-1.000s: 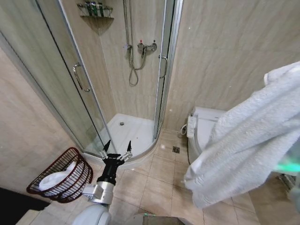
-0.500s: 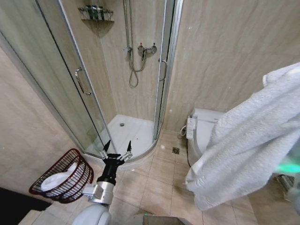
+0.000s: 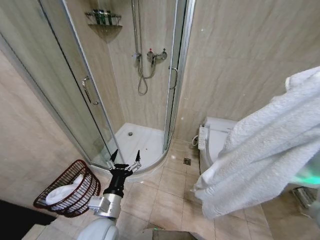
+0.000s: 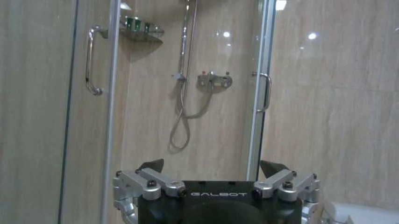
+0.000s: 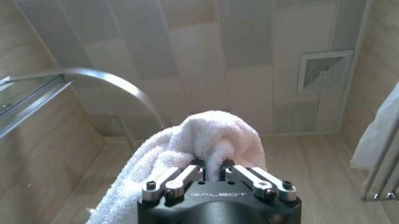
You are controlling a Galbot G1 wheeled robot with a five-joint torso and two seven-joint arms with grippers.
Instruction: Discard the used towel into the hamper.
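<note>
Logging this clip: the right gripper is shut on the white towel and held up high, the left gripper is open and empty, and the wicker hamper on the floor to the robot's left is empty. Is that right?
One thing is wrong: the hamper is not empty. The head view shows white cloth already lying inside it. The rest holds: the right gripper is shut on the white towel, and the left gripper is open and empty.

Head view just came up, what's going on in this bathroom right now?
The right gripper is shut on a white towel, holding it up high on the robot's right, in front of the toilet. The left gripper is open and idle, low in front of the shower stall. The hamper sits on the floor to the left, tilted against the wall, with white cloth already inside. The towel is not in it yet.
</note>
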